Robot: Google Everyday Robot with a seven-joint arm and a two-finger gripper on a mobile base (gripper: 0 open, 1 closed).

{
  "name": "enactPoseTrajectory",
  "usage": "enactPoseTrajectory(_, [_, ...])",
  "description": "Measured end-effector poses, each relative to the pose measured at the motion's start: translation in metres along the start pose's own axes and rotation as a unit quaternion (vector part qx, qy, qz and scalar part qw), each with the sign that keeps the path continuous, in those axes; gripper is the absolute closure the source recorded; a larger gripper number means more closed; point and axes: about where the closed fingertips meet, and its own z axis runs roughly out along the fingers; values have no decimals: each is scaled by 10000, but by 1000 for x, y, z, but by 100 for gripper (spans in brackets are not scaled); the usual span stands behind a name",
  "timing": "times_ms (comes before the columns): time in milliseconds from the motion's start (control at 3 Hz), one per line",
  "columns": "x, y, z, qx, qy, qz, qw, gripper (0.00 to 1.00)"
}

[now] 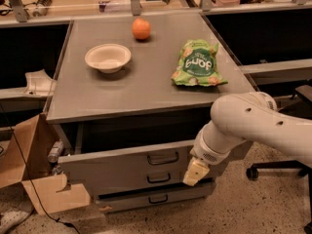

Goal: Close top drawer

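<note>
The top drawer (112, 165) is a wide grey drawer pulled out from under the grey tabletop (146, 89), with a dark gap showing above its front. Its dark loop handle (163, 158) sits at the centre of the front. My white arm comes in from the right, and my gripper (196, 172) is low at the right part of the drawer front, to the right of the handle and just below its level. I cannot tell whether it touches the front.
On the tabletop are a white bowl (107, 57), an orange (141, 29) and a green snack bag (197, 65). Two shallower drawer fronts (156, 197) sit below. A cardboard box (29, 169) stands at the left, and an office chair base (278, 169) at the right.
</note>
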Motion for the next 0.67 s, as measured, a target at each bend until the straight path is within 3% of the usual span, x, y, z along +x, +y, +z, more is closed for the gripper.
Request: enactPoseTrajectory(667, [0,0,0,0,0,-1,10000,0])
